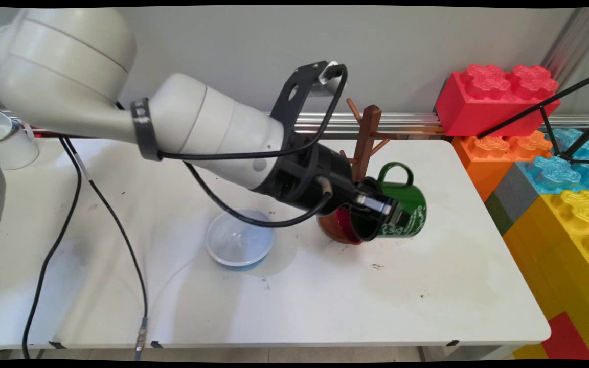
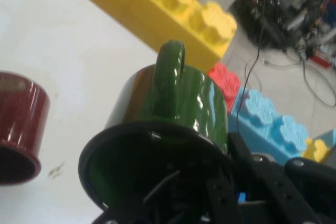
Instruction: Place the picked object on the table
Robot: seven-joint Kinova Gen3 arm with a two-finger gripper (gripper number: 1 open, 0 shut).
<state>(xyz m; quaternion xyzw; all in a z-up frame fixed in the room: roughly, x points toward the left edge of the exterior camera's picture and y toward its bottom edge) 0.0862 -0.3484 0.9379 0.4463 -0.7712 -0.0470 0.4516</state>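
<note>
Green mug [image 1: 402, 204] glossy, tipped sideways, clamped in gripper [image 1: 374, 204].

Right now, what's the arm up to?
The white Kinova arm's black two-finger gripper holds a glossy green mug by its rim, tipped on its side with the handle up, beside the brown wooden mug tree. A dark red mug sits just behind it, and a clear plastic bowl stands on the white table.

White rounded arm [image 1: 192, 128] with black strap, looping black cables [image 1: 120, 230] and black gripper [image 1: 371, 204].
</note>
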